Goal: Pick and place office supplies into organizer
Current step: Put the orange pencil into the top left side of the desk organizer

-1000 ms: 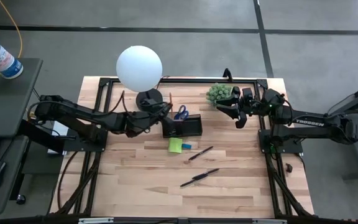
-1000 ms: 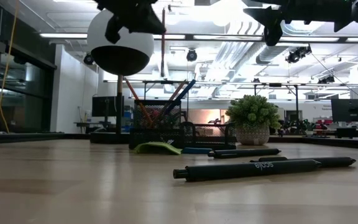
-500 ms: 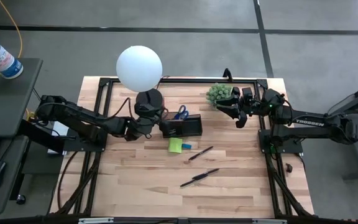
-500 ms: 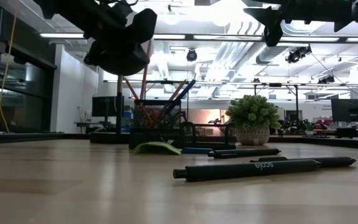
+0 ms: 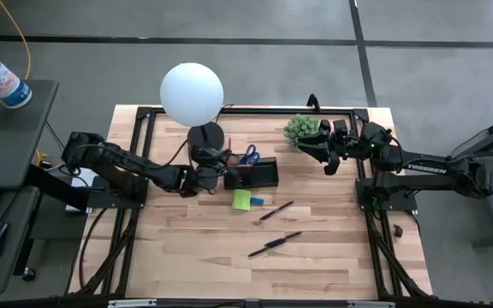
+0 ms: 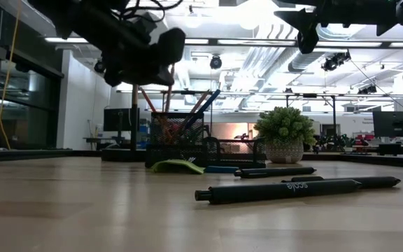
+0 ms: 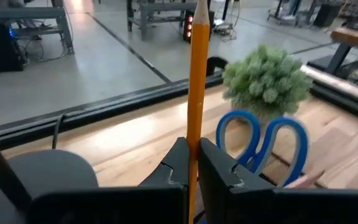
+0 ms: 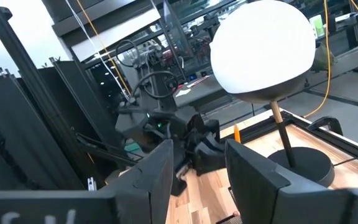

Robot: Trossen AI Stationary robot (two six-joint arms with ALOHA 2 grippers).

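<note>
Orange pencil [image 7: 197, 81] stands upright between the left gripper [image 7: 191, 165] fingers, jaws closed on it, seen clearly only in the left wrist view; in the high view that gripper [image 5: 215, 177] sits just at 9 o'clock of the organizer [image 5: 259, 174] and the pencil itself is too small to tell. Organizer is a dark mesh box near table centre, slightly toward 12 o'clock; the low view shows its mesh wall [image 6: 187, 143] with pencils sticking up at angles, which the overhead hides. Blue-handled scissors [image 5: 249, 155] poke out at the organizer's 12 o'clock edge; the wrist view shows both blue loops [image 7: 266, 146] just past the pencil. Lime-green sticky-note pad [image 5: 241, 199] lies at 6 o'clock of the organizer, small blue block [image 5: 257, 201] touching its 3 o'clock side. Three dark pens lie loose on the wood table [image 5: 178, 248]: one [image 5: 276, 210] near the block, two overlapping farther toward 6 o'clock; the low view reads white lettering on the nearest pen [image 6: 278, 190]. White globe lamp [image 5: 192, 94] with its round black base [image 5: 205, 137] stands at 10 o'clock of the organizer, close over the left arm. Green potted plant [image 5: 300, 128] sits at 2 o'clock, just beside the right gripper [image 5: 328, 158], which hangs above the table with jaws apart, per the right wrist view [image 8: 194, 168], holding nothing.
</note>
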